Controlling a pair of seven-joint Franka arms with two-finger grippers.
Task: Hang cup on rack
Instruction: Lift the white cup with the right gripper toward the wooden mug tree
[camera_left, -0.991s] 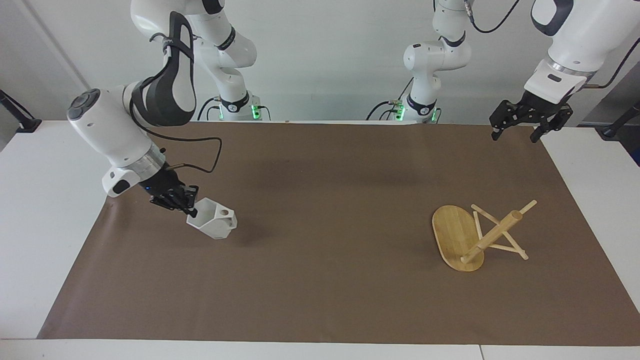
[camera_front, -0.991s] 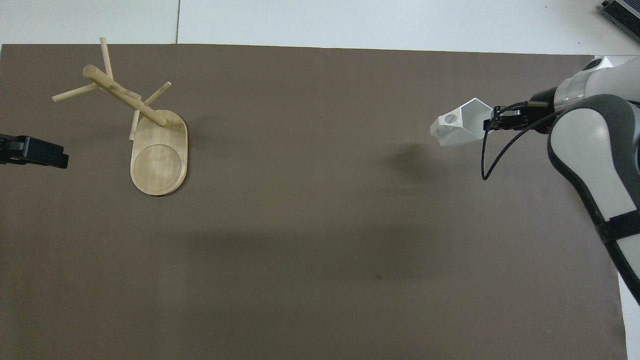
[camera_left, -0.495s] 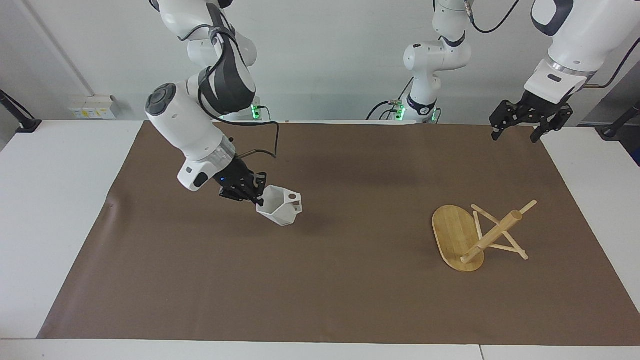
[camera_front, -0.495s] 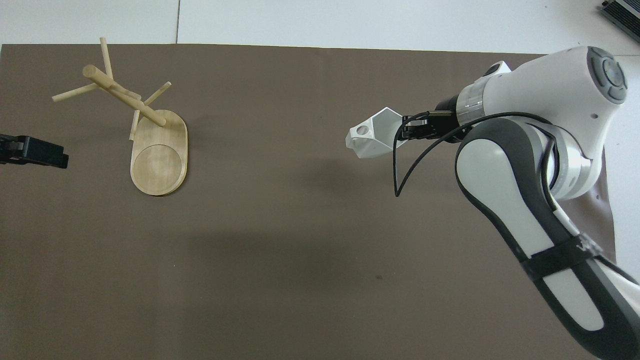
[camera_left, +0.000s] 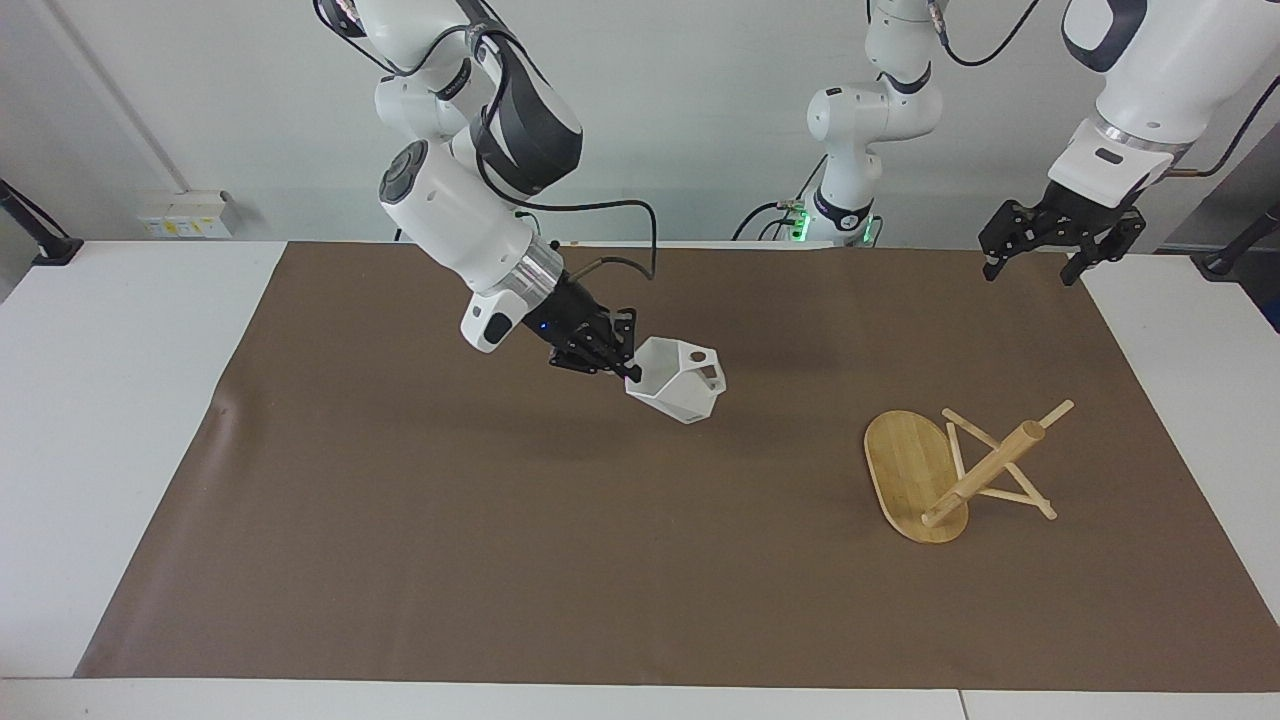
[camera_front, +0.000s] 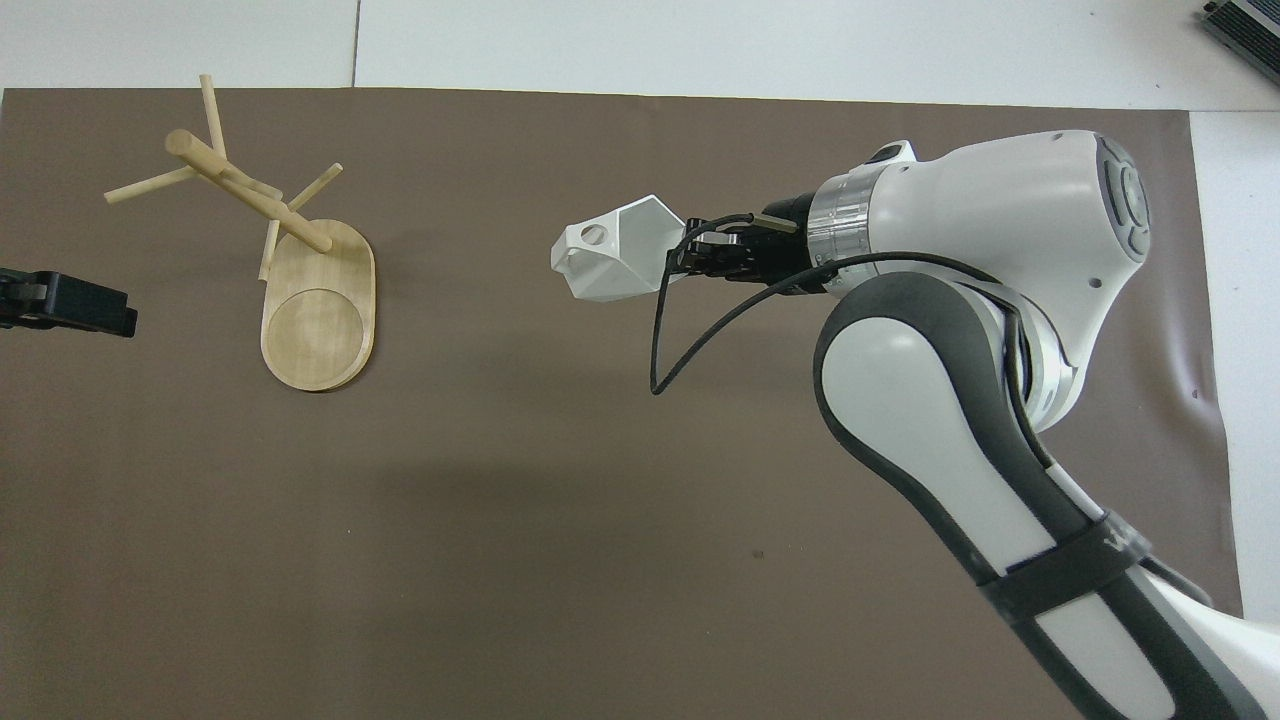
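While the right gripper (camera_left: 628, 368) carries the cup (camera_left: 678, 391) above the middle of the brown mat (camera_left: 500, 520), its fingers are clamped tight on the rim, handle leading toward the rack (camera_left: 960, 470). That rack stands well apart, near the left arm's end of the counter. To hang it cleanly, I'd line the handle's hole up with a peg before sliding on. Over the mat's corner, the left gripper (camera_left: 1035, 262) waits, spread wide and empty.

Both arms: glossy white shells w/ dark grey-black joint panels, silver wrist rings. Right arm (camera_left: 470, 230): loose black cable looping by wrist, round grey end cap. Left arm (camera_left: 1130, 130): black cable too. Black grippers. Green lights at bases.
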